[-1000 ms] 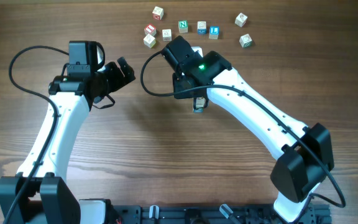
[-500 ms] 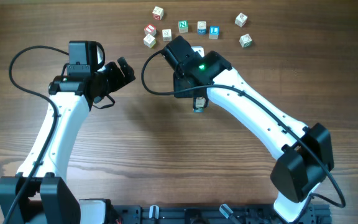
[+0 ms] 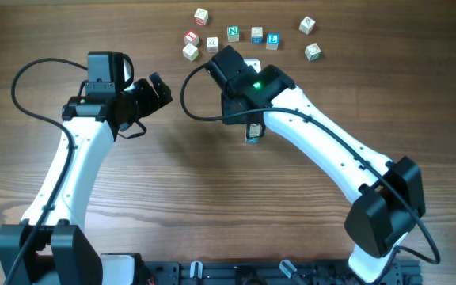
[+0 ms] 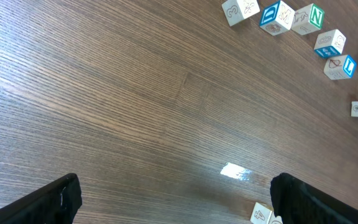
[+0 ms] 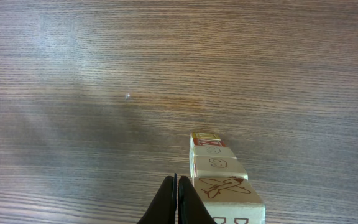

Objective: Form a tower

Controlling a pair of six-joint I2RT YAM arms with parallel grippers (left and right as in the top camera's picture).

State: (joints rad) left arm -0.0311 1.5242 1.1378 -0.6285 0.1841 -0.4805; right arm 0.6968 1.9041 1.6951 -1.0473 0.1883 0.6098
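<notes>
R gripper [image 5: 176, 186] pressed together beside tower [image 5: 219, 186] (arm [image 3: 323, 142] arched over); L gripper [image 4: 174, 196] spread.

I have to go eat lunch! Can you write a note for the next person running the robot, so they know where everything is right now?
Left gripper: open, empty, hovering over bare table.
Right gripper: shut, holding nothing, close beside the tower; can't tell if it touches.
The tower stands mid-table, and at least three cubes show.
Done: the tower is started.
Left: several loose cubes lie at the far side. Probably fetch one next and stack it.
</notes>
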